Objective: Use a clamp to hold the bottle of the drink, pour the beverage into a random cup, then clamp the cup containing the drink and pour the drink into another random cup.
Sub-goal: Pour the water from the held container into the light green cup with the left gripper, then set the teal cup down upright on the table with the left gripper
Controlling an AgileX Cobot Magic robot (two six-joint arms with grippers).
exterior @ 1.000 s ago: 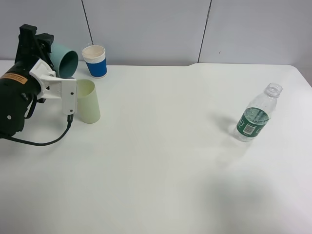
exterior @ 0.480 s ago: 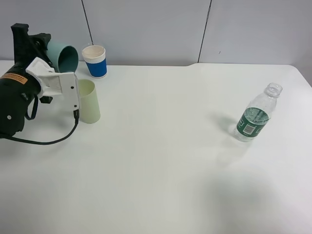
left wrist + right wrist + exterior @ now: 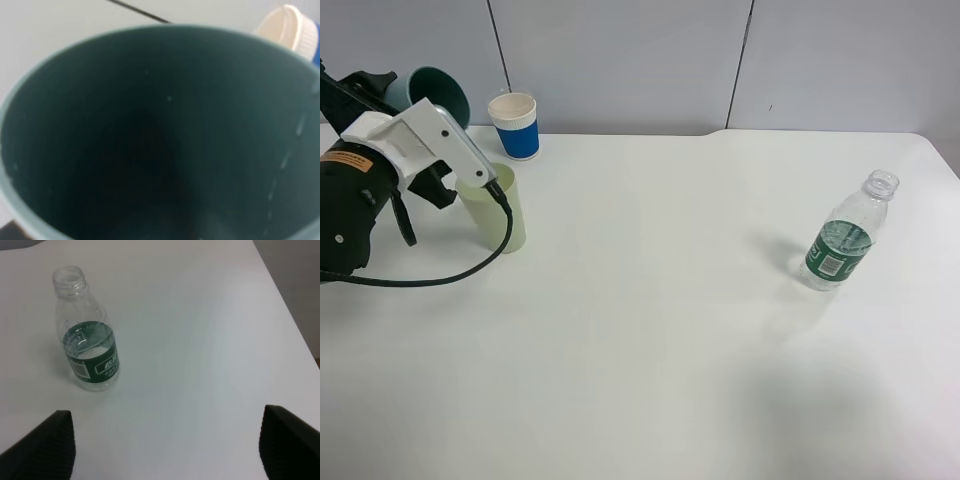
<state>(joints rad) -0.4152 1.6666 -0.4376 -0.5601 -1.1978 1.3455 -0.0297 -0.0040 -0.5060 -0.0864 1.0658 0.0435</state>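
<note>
fingers [image 3: 280, 435] apart, bottle [image 3: 87, 335] beyond

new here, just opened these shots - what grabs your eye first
The black left arm at the table's far left holding the teal cup tipped on its side above the pale yellow-green tumbler. Then the uncapped bottle with the green label, standing alone on the right of the table.
</note>
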